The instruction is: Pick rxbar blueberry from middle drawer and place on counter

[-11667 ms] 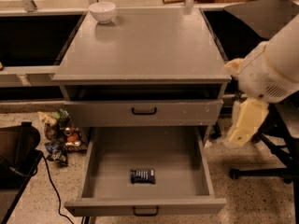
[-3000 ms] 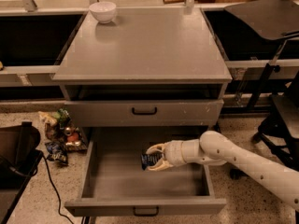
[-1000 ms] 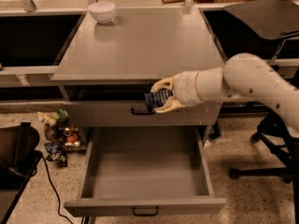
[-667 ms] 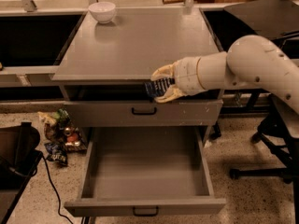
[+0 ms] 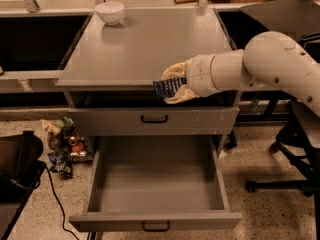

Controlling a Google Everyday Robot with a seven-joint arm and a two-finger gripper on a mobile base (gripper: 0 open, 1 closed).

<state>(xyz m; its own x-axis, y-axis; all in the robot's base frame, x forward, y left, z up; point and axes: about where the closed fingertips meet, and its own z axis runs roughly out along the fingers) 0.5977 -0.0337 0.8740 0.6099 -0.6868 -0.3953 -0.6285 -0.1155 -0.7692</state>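
My gripper (image 5: 172,84) is shut on the rxbar blueberry (image 5: 168,86), a small dark blue bar with pale lettering. It holds the bar in the air at the front edge of the counter (image 5: 145,44), about level with the grey top. The white arm reaches in from the right. The middle drawer (image 5: 157,181) stands pulled open below, its broad grey floor bare, with a small black handle (image 5: 156,227) on its front.
A white bowl (image 5: 110,11) sits at the counter's back left. The closed upper drawer front (image 5: 154,120) is just under the gripper. Snack bags (image 5: 65,141) lie on the floor at the left. A chair base (image 5: 280,176) stands at the right.
The gripper took the bar from the drawer floor and lifted it up to the counter's front edge. In the last second it rose slightly.
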